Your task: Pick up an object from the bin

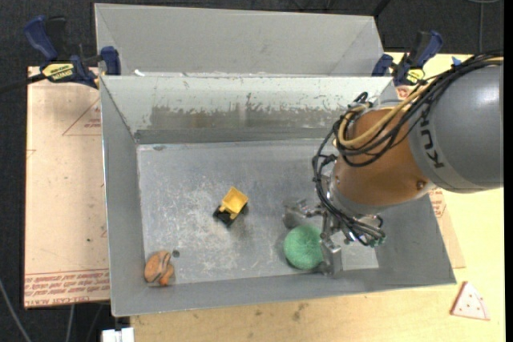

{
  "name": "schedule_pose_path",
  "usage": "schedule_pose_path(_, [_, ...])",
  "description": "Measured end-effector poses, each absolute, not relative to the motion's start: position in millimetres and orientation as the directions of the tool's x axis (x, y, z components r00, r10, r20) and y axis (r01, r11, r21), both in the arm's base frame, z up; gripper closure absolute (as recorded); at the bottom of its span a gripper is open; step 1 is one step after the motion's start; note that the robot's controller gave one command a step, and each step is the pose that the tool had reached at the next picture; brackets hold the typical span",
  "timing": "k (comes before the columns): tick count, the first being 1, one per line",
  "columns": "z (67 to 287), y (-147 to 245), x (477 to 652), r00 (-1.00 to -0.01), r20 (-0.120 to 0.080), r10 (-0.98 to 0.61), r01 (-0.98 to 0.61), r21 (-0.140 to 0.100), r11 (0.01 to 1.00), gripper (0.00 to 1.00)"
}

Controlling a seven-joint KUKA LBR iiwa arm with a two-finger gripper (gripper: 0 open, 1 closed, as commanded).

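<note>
Grey bin [192,172]: green ball [303,247], yellow toy [232,206], orange lump [159,267].

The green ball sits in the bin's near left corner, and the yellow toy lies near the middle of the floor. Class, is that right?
Not quite. The green ball sits toward the near right of the bin, next to the gripper. An orange-brown thing lies in the near left corner. The yellow toy is near the middle, as stated. The camera view shows this.

Oblique overhead view onto bin [200,172]
</note>
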State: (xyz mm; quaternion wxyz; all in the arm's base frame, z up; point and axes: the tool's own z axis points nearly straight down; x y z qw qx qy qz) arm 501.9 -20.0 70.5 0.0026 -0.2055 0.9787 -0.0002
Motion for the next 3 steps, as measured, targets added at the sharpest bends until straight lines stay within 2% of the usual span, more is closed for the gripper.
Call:
schedule_pose_path(1, [69.4,-63.2,482.1,-0.935,-0.001,-0.355,-0.355,0.000,0.935,1.00])
schedule_pose_path(2, [69.4,-62.4,482.2,-0.935,-0.001,-0.356,-0.356,0.001,0.935,1.00])
schedule_pose_path(3, [204.0,-50.8,493.0,-0.943,-0.003,-0.333,-0.333,0.000,0.943,1.00])
